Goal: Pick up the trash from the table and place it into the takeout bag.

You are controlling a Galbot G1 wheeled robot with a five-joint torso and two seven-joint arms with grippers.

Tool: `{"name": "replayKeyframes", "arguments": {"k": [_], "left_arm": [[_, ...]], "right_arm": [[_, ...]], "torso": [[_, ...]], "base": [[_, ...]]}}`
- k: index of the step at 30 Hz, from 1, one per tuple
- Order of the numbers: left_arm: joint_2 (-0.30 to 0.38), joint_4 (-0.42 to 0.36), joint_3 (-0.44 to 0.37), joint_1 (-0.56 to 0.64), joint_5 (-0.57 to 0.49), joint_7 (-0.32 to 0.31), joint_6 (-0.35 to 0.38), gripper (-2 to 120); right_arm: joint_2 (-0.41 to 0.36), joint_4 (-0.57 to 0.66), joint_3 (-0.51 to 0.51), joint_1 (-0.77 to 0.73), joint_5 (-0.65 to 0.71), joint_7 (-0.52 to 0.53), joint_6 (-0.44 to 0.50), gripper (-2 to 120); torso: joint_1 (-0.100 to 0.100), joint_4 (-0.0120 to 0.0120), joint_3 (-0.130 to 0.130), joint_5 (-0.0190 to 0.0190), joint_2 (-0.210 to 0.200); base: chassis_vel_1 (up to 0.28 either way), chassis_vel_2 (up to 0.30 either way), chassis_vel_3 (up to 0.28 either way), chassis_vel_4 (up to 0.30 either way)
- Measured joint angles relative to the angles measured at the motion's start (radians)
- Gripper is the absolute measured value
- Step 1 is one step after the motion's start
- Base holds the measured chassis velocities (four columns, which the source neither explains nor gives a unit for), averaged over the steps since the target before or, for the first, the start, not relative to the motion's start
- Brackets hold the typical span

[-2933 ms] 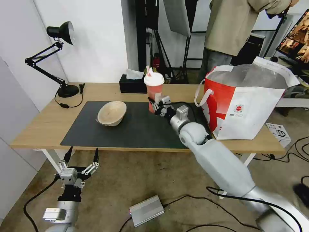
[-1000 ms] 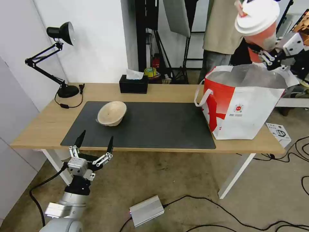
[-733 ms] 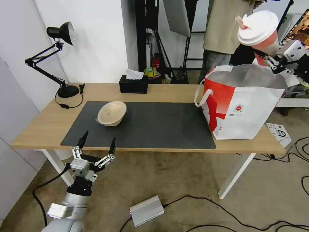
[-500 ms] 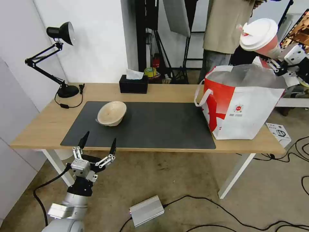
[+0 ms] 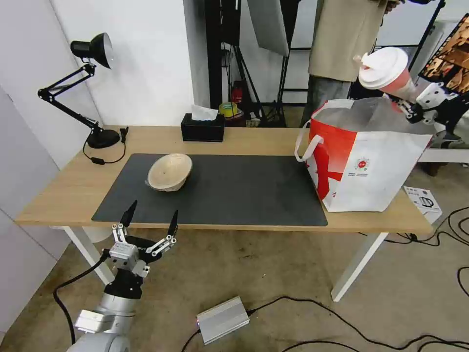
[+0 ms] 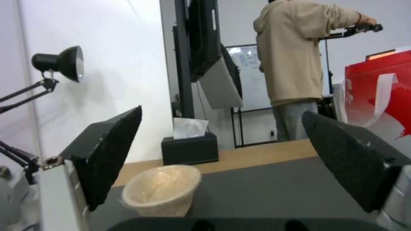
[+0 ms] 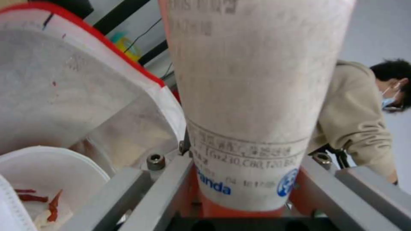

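Upper right: your right gripper, clamped on the drink cup, hovers over the takeout bag; lower it, then release.

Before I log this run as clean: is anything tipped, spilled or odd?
Yes, though the beige bowl sits upright on the dark mat. The red cup is tilted in the right end effector above the takeout bag. No spill shows.
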Motion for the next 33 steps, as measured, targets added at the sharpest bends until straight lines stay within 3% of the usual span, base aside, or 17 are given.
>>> {"name": "replayKeyframes", "arguments": {"k": [18, 33], "left_arm": [[0.003, 0.022, -0.04, 0.008, -0.029, 0.009, -0.023, 100], [0.003, 0.038, -0.049, 0.001, -0.044, 0.023, -0.023, 100]], "right_arm": [[0.066, -0.137, -0.116, 0.09, -0.071, -0.026, 0.044, 9], [0.126, -0.29, -0.26, 0.267, -0.164, -0.04, 0.088, 9]], "torso": [[0.0, -0.0001, 0.0, -0.0001, 0.0], [0.0, 0.0, 0.0, 0.0, 0.0]], "base": [[0.0, 0.0, 0.0, 0.0], [0.0, 0.0, 0.0, 0.0]]}}
